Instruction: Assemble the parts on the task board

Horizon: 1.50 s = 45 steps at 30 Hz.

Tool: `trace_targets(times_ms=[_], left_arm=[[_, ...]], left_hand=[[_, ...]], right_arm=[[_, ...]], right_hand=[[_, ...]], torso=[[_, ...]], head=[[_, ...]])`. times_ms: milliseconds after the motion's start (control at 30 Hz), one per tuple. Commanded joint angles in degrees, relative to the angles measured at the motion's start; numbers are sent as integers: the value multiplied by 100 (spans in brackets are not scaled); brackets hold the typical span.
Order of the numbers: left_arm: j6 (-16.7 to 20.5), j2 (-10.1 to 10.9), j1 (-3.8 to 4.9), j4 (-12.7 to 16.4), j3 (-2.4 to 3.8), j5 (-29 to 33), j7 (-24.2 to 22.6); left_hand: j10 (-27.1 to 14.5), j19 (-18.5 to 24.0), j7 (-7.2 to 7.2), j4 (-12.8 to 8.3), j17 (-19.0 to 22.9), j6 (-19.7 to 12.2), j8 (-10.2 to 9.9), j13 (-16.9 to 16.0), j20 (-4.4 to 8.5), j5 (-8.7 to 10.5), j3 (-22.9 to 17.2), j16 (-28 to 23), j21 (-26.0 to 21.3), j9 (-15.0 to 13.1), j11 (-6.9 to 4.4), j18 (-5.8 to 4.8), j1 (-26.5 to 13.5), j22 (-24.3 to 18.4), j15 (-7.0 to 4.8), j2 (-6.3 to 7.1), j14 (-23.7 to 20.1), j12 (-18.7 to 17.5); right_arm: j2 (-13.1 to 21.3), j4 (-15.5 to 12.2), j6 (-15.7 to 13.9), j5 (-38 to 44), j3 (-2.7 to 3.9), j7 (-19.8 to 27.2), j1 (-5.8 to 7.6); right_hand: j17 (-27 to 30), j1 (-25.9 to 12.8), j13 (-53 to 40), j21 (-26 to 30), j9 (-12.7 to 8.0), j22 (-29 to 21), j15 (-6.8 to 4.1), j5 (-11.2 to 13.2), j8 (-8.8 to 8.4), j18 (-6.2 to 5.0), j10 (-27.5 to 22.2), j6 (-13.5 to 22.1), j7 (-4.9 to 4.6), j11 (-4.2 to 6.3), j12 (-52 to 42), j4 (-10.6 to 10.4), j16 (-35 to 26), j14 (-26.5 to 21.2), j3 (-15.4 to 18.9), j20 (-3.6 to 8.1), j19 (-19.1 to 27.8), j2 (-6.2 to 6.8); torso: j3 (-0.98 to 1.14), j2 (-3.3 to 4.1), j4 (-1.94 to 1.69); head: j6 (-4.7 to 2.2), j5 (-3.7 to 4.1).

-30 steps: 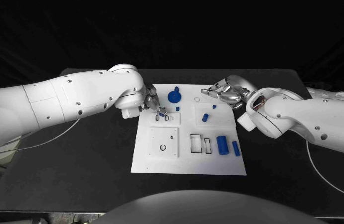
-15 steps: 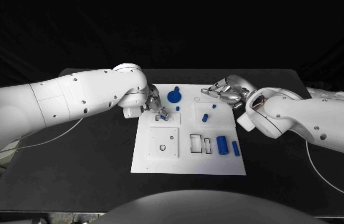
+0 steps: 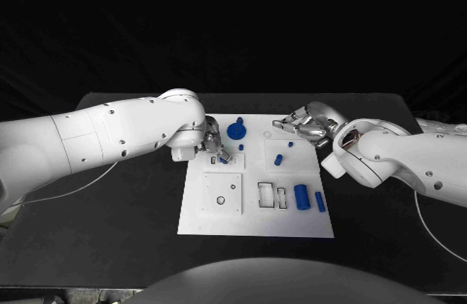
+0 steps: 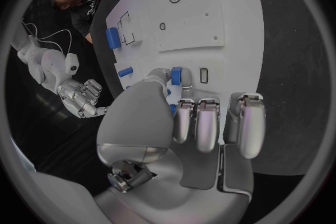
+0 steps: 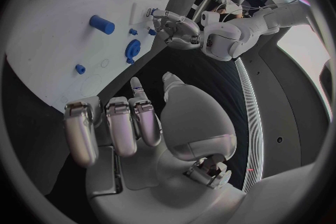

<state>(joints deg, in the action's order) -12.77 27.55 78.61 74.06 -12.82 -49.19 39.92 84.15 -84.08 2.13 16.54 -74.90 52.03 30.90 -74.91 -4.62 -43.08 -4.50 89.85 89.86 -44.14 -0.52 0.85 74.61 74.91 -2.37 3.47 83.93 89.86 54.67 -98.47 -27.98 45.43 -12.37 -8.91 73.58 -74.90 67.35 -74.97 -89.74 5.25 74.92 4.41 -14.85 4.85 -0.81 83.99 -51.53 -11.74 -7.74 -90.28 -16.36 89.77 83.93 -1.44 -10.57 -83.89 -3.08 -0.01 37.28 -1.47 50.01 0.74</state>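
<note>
Left hand [image 3: 215, 144] is down over the far-left part of the white task board [image 3: 292, 223], thumb and fingers pinching a small blue part [image 4: 176, 75] right beside a little rectangular slot [image 4: 204, 75], the other fingers curled in toward the palm. Right hand [image 3: 308, 125] hovers at the board's far-right corner, fingers loosely curled and slightly apart with nothing in them. On the board, a blue knob [image 3: 237, 128] stands at the far edge, a short peg [image 3: 279, 159] lies mid-board, and two blue cylinders [image 3: 303, 197] rest side by side near the right edge
</note>
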Motion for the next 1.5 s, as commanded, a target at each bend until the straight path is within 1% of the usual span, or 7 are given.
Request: trace_targets(times_ms=[33,233,467,533,600,1133,1500], left_arm=[[-19,-31,-10,-15,1,-229,438],[3,-53,-15,-32,1,-299,457],[11,-103,-18,-68,0,-336,446],[12,-119,-21,-72,0,-341,440],[10,-132,-23,-76,0,-341,434],[-92,-137,-57,-127,-3,-244,441],[-88,-143,-67,-121,-4,-250,446]], left_hand=[[585,-592,8,11,-1510,26,-32,-1509,27,64,-40,15,14,-21,-30,-85,-7,1509,-37,-20,607,14],[585,-592,5,4,-1510,27,-50,-1509,26,160,-73,15,14,-41,-32,-85,41,1509,-37,-31,607,14],[585,-592,5,4,-1510,27,-52,-1509,26,168,-76,15,14,-43,-32,-85,46,1509,-37,-32,607,14],[585,-592,5,5,-1510,26,-53,-1509,26,171,-77,15,14,-43,-32,-85,46,1509,-37,-33,607,14],[585,-592,6,5,-1510,25,-54,-1509,26,172,-77,15,14,-43,-32,-85,46,1509,-37,-33,607,14],[585,-592,19,14,-1510,-5,-85,-1509,25,211,-90,15,14,-46,-23,-85,41,1509,-34,-43,607,14],[585,-592,21,14,-1510,-9,-91,-1509,25,218,-95,15,14,-48,-21,-85,42,1509,-32,-49,607,14]], right_arm=[[-4,-9,68,27,0,39,-4],[-3,-9,74,27,0,39,-4],[-8,-4,79,27,0,36,-4],[-14,-3,79,27,0,36,-4],[-18,-3,79,27,0,39,-4],[-21,-5,70,25,0,34,-5],[-18,-14,65,39,0,39,-5]], right_hand=[[-1510,-10,-1503,-26,7,1508,42,4,23,81,601,9,-18,-29,28,-5,23,607,37,-37,-611,-50],[-1510,-10,-1503,-26,7,1508,42,4,23,81,601,9,-18,-29,28,-5,23,607,37,-37,-611,-50],[-1510,-10,-1503,-26,7,1508,42,4,23,81,601,13,-19,-29,28,-4,23,607,43,-38,-611,-54],[-1510,-10,-1503,-26,7,1508,42,4,23,81,601,13,-19,-29,28,-4,23,607,43,-38,-611,-54],[-1510,-10,-1503,-26,7,1508,42,4,23,81,601,13,-19,-29,28,-4,23,607,43,-38,-611,-54],[-1510,-11,-1503,-26,7,1508,43,3,23,81,601,17,-20,-30,28,-4,23,607,50,-39,-611,-58],[-1510,-11,-1503,-26,7,1508,43,3,23,81,601,17,-20,-30,28,-4,23,607,50,-39,-611,-58]], torso=[[-3,1,1],[0,-1,-3],[0,-6,-8],[1,-4,2],[-2,-4,10],[-2,-1,4],[1,0,-4]], head=[[-1,-7],[-1,-14],[-1,-34],[-1,-42],[-1,-34],[-1,7],[-1,5]])
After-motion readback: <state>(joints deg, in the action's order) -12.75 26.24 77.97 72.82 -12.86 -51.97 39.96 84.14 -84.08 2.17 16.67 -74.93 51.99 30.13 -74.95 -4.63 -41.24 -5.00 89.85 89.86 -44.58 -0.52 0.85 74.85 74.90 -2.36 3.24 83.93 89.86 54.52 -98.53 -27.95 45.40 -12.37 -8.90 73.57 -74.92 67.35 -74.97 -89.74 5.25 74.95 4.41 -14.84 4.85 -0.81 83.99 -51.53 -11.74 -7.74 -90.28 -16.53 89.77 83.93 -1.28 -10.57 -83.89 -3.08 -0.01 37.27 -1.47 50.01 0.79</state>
